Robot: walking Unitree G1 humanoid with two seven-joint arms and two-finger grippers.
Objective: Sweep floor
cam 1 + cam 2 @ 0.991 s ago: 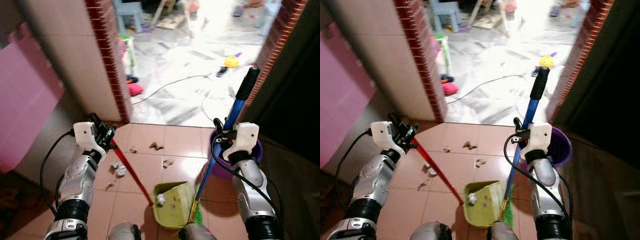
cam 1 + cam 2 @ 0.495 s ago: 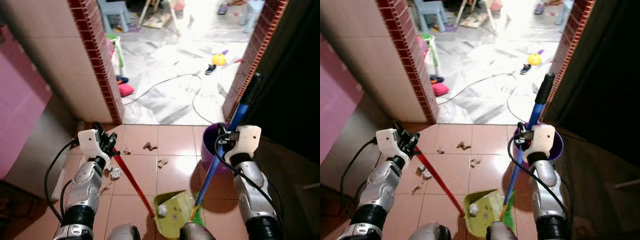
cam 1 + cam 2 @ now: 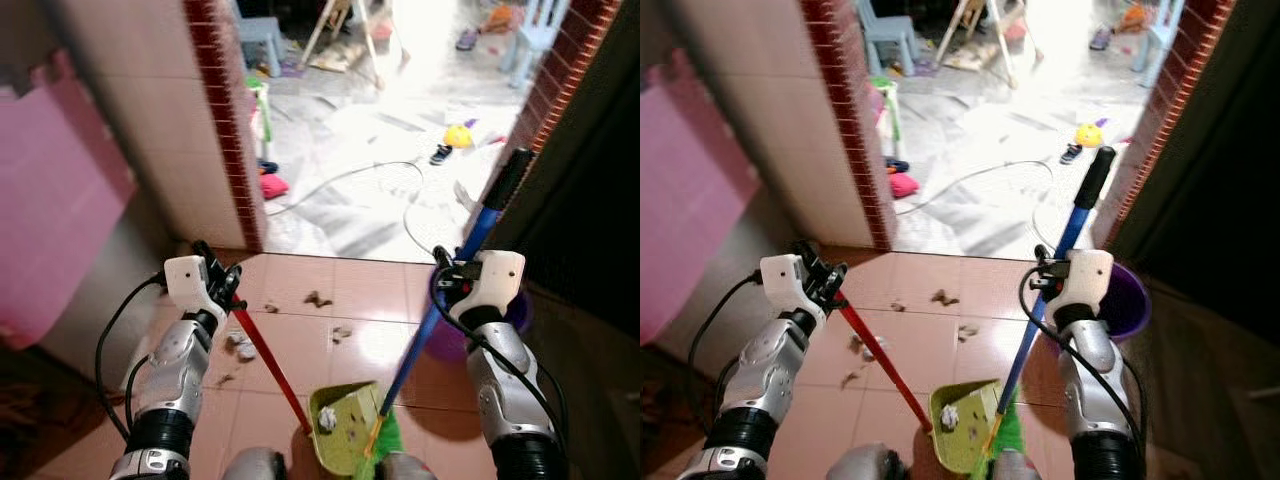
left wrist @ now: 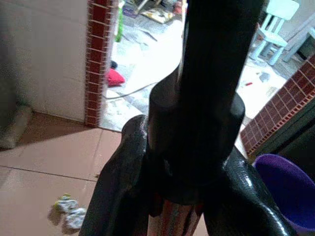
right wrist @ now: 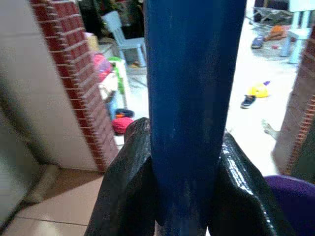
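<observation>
1. Here the left claw is clamped on the red handle of the dustpan, whose yellow-green pan rests on the tiled floor at six o'clock, with a white crumpled scrap inside.
2. The right claw is closed around the blue shaft of the broom, which slants from two o'clock down to green bristles just beside the pan.
3. Loose litter lies ahead: a paper wad at ten to eleven o'clock of the pan, and small brown scraps toward twelve o'clock.
4. A purple bucket stands behind the right arm, at three o'clock.
5. The step in hand seems to be gathering debris into the pan; much is left.
6. Next, the broom likely needs reaching beyond the scraps and drawing them back, pan held steady.
</observation>
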